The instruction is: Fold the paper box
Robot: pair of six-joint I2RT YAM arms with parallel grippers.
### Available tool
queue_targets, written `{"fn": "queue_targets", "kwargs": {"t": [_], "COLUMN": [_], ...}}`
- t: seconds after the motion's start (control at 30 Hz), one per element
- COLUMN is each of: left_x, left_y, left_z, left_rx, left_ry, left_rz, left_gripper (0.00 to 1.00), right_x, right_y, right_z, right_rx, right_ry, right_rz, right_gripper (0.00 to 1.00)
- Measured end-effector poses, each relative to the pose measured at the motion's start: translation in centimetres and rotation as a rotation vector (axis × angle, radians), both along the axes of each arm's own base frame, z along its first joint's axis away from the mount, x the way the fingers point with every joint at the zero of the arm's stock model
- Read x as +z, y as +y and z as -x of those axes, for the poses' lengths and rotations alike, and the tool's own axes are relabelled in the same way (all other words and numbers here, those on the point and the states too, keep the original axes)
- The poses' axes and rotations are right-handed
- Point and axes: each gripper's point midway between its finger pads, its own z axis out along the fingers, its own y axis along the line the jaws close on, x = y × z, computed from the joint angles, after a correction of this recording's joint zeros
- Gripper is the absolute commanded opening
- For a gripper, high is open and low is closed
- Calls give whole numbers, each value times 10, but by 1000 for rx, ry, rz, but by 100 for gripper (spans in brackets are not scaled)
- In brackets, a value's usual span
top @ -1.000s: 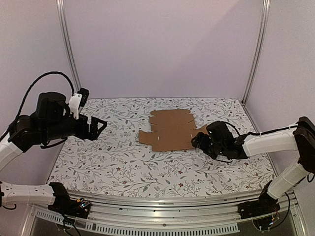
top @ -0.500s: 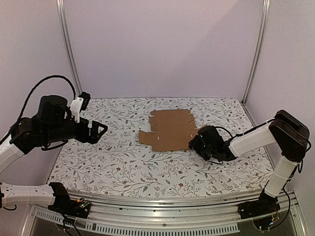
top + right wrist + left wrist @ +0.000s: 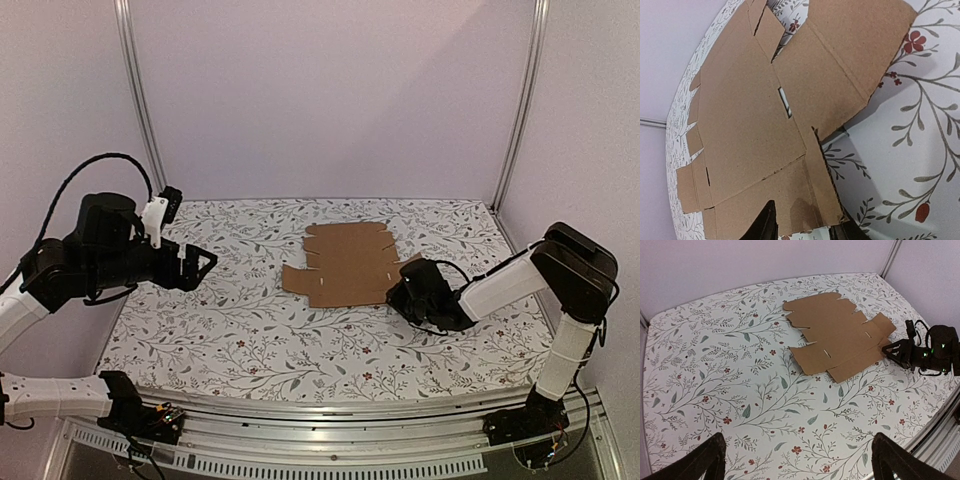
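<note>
Box (image 3: 345, 265) unfolded flat on table (image 3: 250, 340), right of centre, right gripper (image 3: 398, 290) part-open, fingers (image 3: 768, 223) astride its right-hand flap, their tips visible in wrist view, left gripper (image 3: 205, 260) spread wide, aloft at left.

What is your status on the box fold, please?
Left gripper open, hovering clear left. Right gripper at right flap of paper box, grip unconfirmed. Box flat, unfolded. Nothing in the way.

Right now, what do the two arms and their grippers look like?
Both arms have white tubular links and bulky black joint housings. The left arm carries a looping black cable; the right arm a thinner one. Both the left gripper and right gripper are black.
</note>
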Motion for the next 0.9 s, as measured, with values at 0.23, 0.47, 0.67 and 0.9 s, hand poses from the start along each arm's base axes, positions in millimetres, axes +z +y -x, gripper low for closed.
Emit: {"fn": "queue_targets", "kwargs": {"t": [0.23, 0.47, 0.67, 0.9], "left_x": [-1, -2, -3, -4], "left_y": [1, 1, 1, 1], "left_z": [0, -1, -1, -1], "left_rx": [0, 0, 3, 4], "left_ry": [5, 8, 10, 10], "left_rz": [2, 1, -1, -1], "left_gripper": [100, 99, 99, 100], "right_x": [-5, -1, 8, 30], "right_y": [-8, -13, -14, -5], "right_z": [2, -1, -3, -2], "right_rx": [-14, -25, -25, 46], "right_ry": [-2, -27, -60, -109], "right_rz": [29, 50, 47, 28], "right_gripper": [8, 0, 0, 0]}}
